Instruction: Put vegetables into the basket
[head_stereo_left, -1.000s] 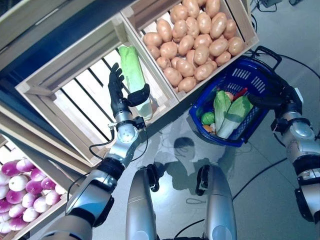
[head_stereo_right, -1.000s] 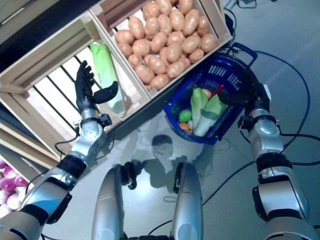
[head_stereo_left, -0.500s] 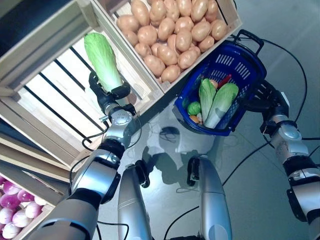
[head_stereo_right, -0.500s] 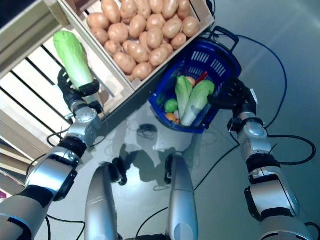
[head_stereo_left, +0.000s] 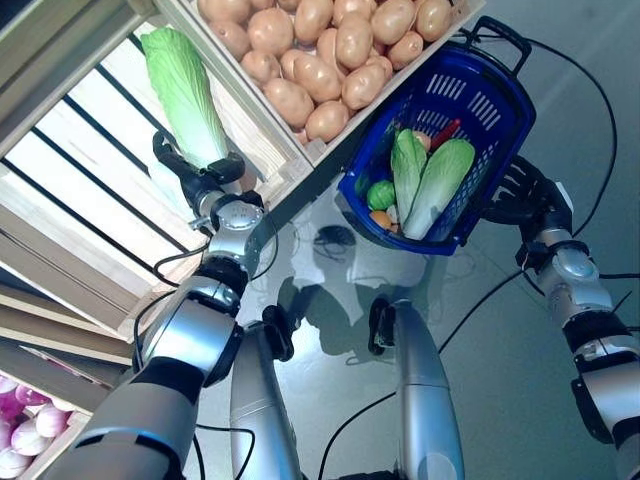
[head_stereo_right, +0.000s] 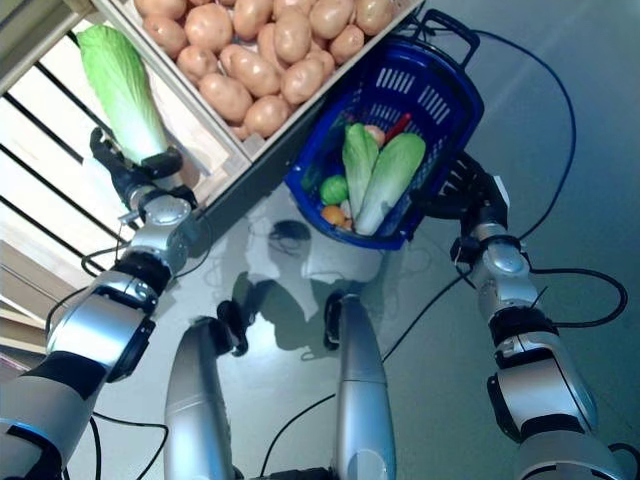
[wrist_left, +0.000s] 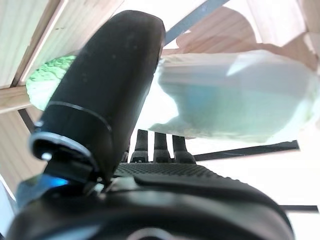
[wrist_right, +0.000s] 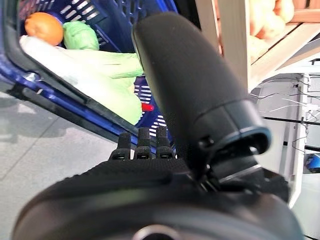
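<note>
A long green napa cabbage (head_stereo_left: 185, 85) lies in the slatted wooden crate (head_stereo_left: 70, 190). My left hand (head_stereo_left: 203, 183) is open beside its white stalk end (wrist_left: 230, 95). The blue plastic basket (head_stereo_left: 492, 118) hangs at the right beside the crates, and my right hand (head_stereo_left: 525, 195) is open by its rim. Inside it lie two napa cabbages (head_stereo_left: 425, 180), a green pepper (head_stereo_left: 381, 194), something orange (wrist_right: 46, 27) and something red.
A wooden crate full of potatoes (head_stereo_left: 320, 60) sits between the cabbage crate and the basket. Purple-white turnips (head_stereo_left: 20, 440) show at the lower left. The basket's black handle (head_stereo_left: 500, 30) hangs on its far side. Grey floor lies below.
My left hand stayed open beside the cabbage and moved down to its stalk end. The camera has swung, shifting the whole scene. The right hand stays open by the basket.
</note>
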